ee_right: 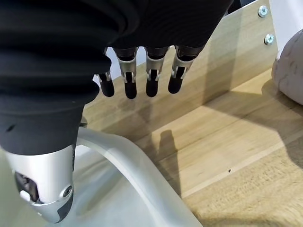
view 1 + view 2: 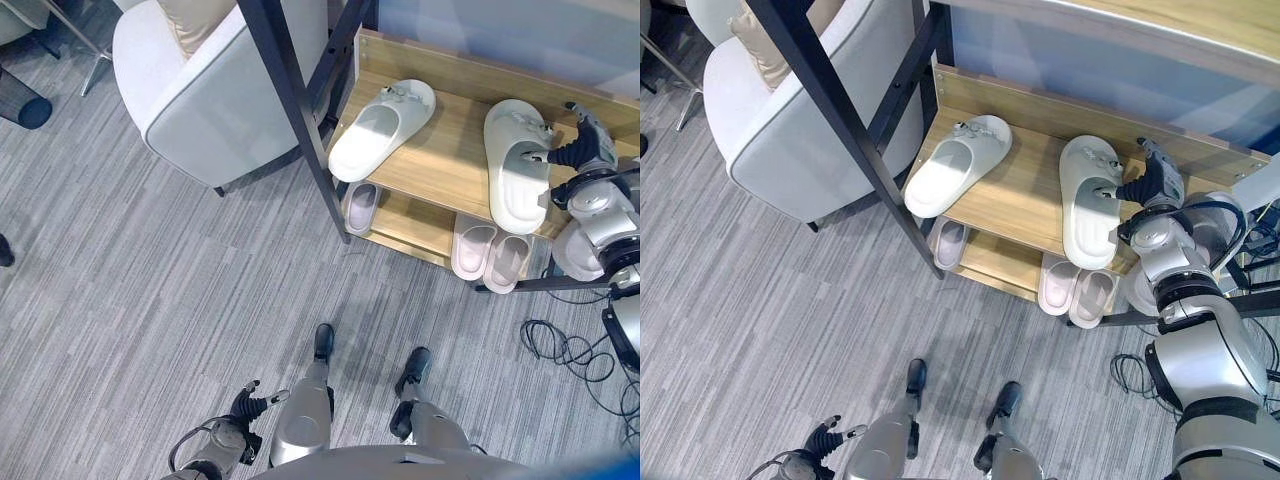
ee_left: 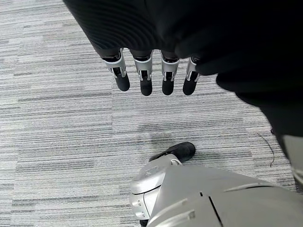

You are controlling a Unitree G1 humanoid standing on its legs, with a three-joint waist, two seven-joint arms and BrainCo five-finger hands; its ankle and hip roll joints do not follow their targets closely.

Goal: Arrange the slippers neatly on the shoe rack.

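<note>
Two white slippers lie on the wooden shelf (image 2: 450, 150) of the shoe rack. The left slipper (image 2: 380, 128) lies slanted near the rack's black post. The right slipper (image 2: 517, 165) lies straighter, its end reaching the shelf's front edge. My right hand (image 2: 585, 140) hovers at this slipper's right side, fingers (image 1: 151, 78) straight and open. Its thumb (image 1: 42, 189) rests by the white slipper's rim (image 1: 123, 156). My left hand (image 2: 245, 408) hangs low by my side over the carpet, fingers (image 3: 144, 75) straight, holding nothing.
On the lower shelf lie a pale pink slipper (image 2: 360, 207) and a pair of pale pink slippers (image 2: 490, 252). A slanted black frame post (image 2: 290, 110) crosses in front of the rack. A white armchair (image 2: 200, 90) stands to the left on grey carpet.
</note>
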